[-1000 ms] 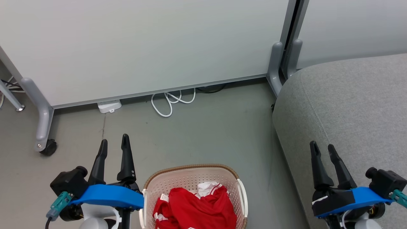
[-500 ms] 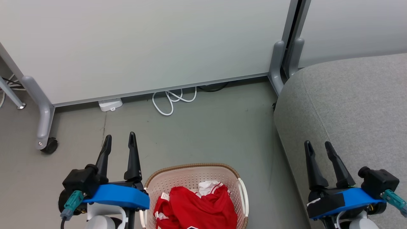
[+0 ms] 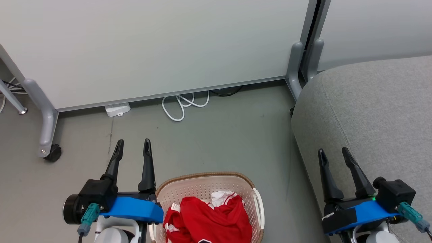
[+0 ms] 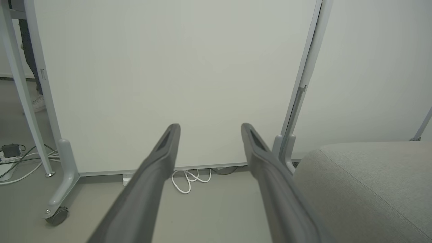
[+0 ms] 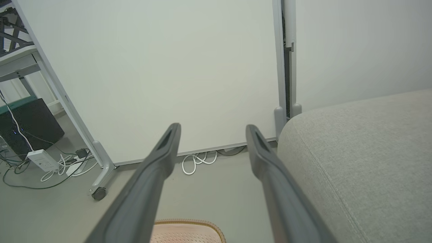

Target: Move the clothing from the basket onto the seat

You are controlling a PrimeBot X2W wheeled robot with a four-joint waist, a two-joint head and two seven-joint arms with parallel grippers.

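Item: one basket (image 3: 203, 176), cream, perforated, with a brown rim, standing on the grey floor (image 3: 229, 135) at the bottom centre of the head view; its rim also shows at the bottom edge of the right wrist view.
Contents: the clothing (image 3: 211, 219), one crumpled red heap lying inside the basket, with a white piece with red stripes at its far side and one white tag at its left; the number of garments in the heap cannot be told.
Item: one seat (image 3: 371, 108), light grey fabric, rounded corner, one seam line, to the right of the basket and apart from it.
Item: two pale partition panels (image 3: 152, 50) behind, on grey legs; one caster wheel (image 3: 52, 153) at the left; one coil of white cable (image 3: 184, 106) and one small white box (image 3: 117, 109) on the floor at the foot of the panels.
Grippers: two.
Left gripper (image 3: 133, 141): held just beside the basket's left rim, above the floor; two dark fingers pointing away towards the panels; spread wide apart; nothing between them, touching nothing.
Right gripper (image 3: 332, 150): held at the seat's near left edge; fingers pointing the same way; likewise spread wide; gripping nothing.
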